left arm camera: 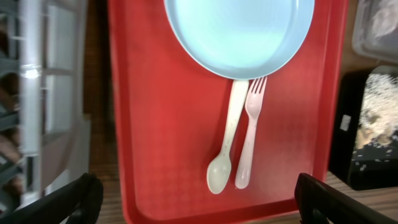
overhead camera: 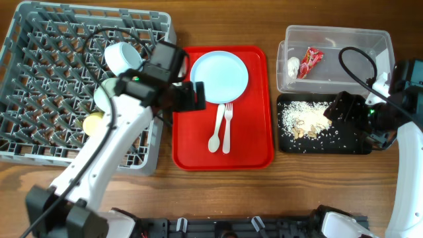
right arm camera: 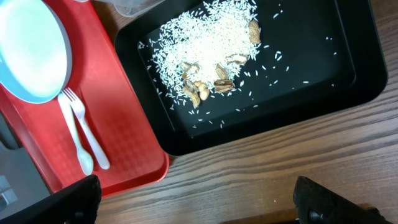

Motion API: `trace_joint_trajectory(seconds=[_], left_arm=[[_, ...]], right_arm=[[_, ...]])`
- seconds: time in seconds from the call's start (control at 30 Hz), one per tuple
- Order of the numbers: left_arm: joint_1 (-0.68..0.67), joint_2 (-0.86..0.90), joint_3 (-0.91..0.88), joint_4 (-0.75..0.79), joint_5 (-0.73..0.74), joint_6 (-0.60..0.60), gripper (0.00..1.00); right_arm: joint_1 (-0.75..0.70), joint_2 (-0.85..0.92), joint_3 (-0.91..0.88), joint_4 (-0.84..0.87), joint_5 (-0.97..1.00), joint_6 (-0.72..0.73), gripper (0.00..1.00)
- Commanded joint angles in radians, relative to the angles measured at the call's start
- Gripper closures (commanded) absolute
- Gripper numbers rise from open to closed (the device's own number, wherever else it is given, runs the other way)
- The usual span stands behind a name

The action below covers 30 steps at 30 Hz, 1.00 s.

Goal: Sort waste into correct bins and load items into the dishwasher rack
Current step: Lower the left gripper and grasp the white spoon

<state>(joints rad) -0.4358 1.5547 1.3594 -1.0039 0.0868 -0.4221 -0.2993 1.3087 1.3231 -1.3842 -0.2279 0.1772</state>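
The pale plate, white spoon and fork lie on a flat red tray. My left gripper hovers open over that tray's left part; in the left wrist view the spoon and fork lie between its fingers, untouched. The grey rack holds a light blue bowl, a green bowl and a yellow cup. The clear tub holds the red wrapper and white scrap. Rice crumbs lie in the black tray. My right gripper stands open and empty above that tray.
The red tray sits between the rack and the two bins. Peanut shells are mixed into the rice. Bare wooden table shows in front of the black tray. A black cable arcs over the tub's right side.
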Motion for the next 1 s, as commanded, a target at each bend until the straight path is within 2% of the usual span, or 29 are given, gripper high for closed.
trace_joint_trajectory(seconds=[0.0, 0.1, 0.27, 0.5, 0.97], left_arm=[[-0.063, 0.074, 0.0, 0.03, -0.018, -0.017, 0.0], [-0.105, 0.131, 0.0, 0.071, -0.027, -0.017, 0.0], [-0.151, 0.227, 0.0, 0.085, -0.125, -0.062, 0.0], [-0.176, 0.337, 0.0, 0.116, -0.127, -0.065, 0.0], [-0.193, 0.426, 0.0, 0.153, -0.191, -0.065, 0.04]], right_arm=[[-0.003, -0.016, 0.023, 0.002, -0.01, -0.02, 0.0], [-0.003, -0.016, 0.023, 0.002, -0.01, -0.02, 0.01], [-0.003, -0.016, 0.023, 0.002, -0.009, -0.02, 0.0], [-0.003, -0.016, 0.023, 0.002, -0.009, -0.019, 0.0], [-0.003, -0.016, 0.023, -0.001, -0.01, -0.02, 0.0]])
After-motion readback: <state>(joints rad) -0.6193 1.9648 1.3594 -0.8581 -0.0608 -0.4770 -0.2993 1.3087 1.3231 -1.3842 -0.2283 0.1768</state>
